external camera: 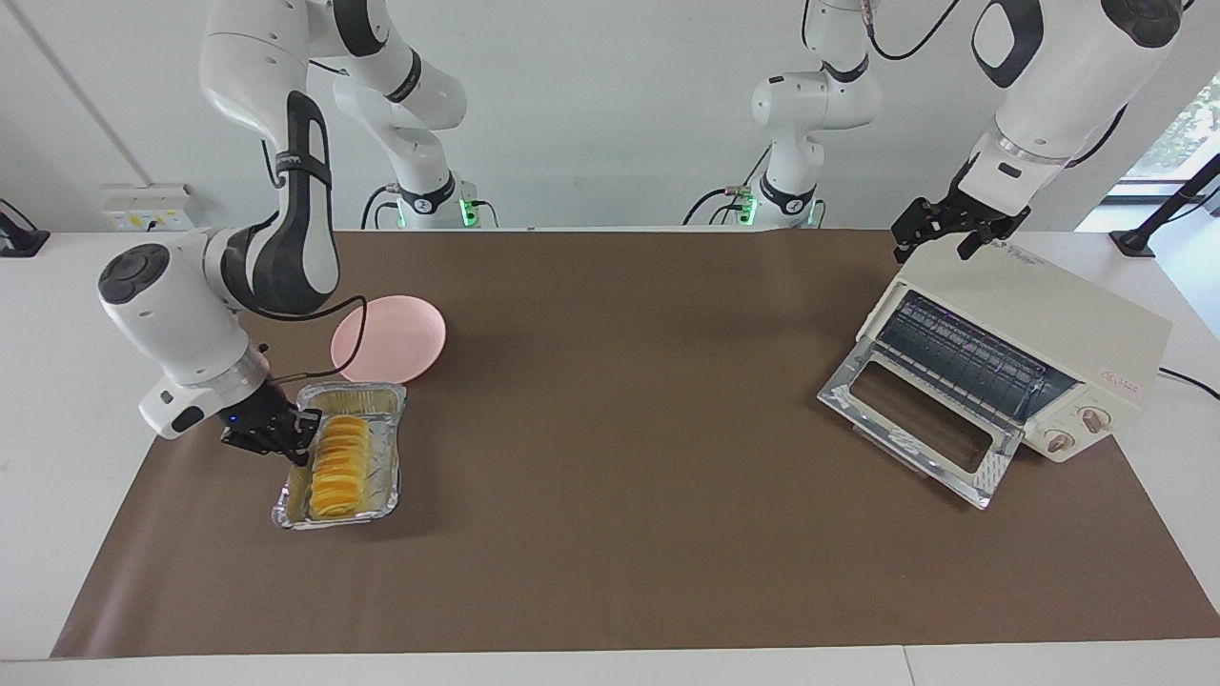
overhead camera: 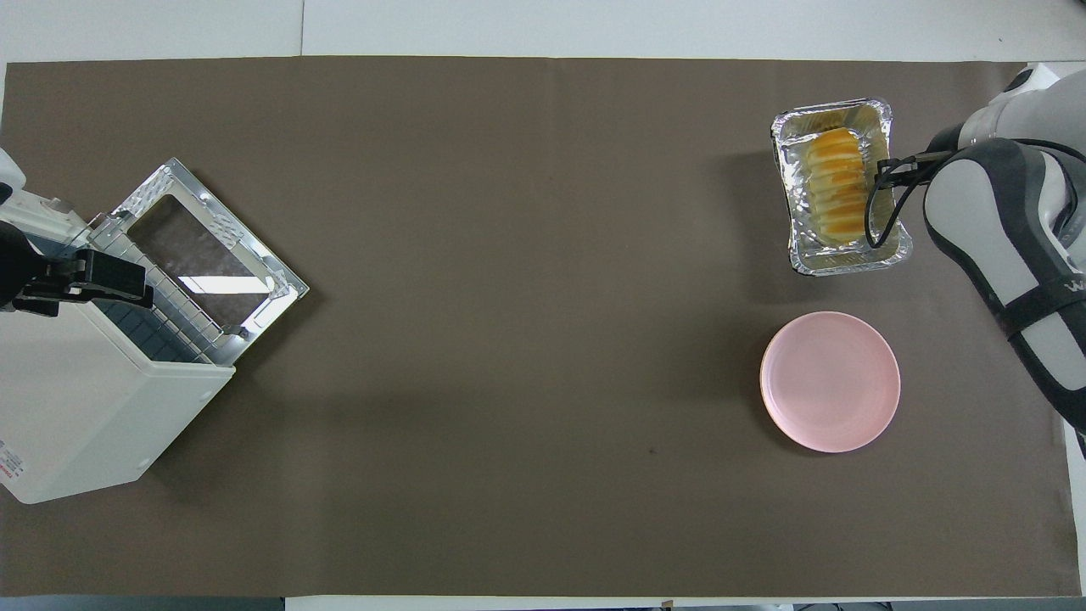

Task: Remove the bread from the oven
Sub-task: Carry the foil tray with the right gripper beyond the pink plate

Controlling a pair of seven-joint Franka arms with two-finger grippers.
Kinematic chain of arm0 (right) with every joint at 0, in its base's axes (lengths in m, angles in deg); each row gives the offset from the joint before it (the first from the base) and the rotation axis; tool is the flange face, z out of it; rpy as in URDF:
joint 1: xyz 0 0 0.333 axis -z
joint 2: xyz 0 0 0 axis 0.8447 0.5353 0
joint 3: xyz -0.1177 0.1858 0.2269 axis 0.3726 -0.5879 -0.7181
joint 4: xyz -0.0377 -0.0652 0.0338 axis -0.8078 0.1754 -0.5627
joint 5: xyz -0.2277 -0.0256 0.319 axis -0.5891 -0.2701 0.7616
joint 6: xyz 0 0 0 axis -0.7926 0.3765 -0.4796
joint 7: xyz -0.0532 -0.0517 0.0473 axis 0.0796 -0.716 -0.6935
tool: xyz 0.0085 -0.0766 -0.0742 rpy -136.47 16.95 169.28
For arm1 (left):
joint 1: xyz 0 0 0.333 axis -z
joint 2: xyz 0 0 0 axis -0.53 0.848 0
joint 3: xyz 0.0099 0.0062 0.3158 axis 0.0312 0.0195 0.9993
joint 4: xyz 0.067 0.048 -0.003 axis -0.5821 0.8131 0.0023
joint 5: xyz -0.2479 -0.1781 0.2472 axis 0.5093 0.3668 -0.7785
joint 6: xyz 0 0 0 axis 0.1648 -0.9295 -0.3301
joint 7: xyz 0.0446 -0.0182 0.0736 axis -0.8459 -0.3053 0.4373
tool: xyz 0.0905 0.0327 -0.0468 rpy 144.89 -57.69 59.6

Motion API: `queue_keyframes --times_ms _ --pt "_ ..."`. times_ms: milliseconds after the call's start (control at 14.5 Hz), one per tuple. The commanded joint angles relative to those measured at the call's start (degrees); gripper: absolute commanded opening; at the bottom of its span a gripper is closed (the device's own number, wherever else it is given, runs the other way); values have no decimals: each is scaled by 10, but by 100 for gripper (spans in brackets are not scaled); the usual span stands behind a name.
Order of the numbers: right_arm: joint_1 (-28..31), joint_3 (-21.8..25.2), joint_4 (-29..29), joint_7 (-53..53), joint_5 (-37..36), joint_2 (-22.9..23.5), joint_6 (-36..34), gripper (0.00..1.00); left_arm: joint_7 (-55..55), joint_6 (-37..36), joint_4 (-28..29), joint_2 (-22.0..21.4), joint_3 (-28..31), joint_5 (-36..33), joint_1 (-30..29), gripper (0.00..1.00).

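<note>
Now, bread point(external camera: 341, 465): a ridged golden-yellow loaf lying lengthwise in the foil tray, out of the oven and well apart from it, at the right arm's end of the table
foil tray point(external camera: 386, 481): silver and rectangular, held above the brown mat; the pink plate lies nearer to the robots than it, close by but with a gap between them
right gripper point(external camera: 297, 440): at the tray's long rim on the side toward the table's end, fingers closed on that rim; in the overhead view its black tip sits right at the tray's edge beside the loaf
right arm: comes down from its base and bends low over the mat's edge, a black cable looping from the wrist over the tray
pink plate point(overhead camera: 830, 380): round, flat on the mat, nothing on it
oven point(external camera: 1058, 329): cream-white box at the left arm's end of the table, set at an angle; chrome-framed glass door folded down flat in front of it, wire rack showing inside, two round knobs beside the door
left gripper point(external camera: 942, 232): over the oven's top corner nearest the robots, fingers spread apart, holding nothing; this arm waits
brown mat point(overhead camera: 509, 339): covers most of the white table
</note>
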Motion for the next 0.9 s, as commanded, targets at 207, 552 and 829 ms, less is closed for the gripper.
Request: queue_keyframes --times_ms 207,552,829 --pt "6 -12 -48 -39 19 0 24 0 7 -9 2 -7 0 9 -2 100" --pt "-1 -14 -81 -36 19 -10 49 0 7 -9 2 -7 0 8 -2 100" --pt "-22 -14 -73 -9 12 -11 38 100 7 -9 2 -7 0 9 -2 100"
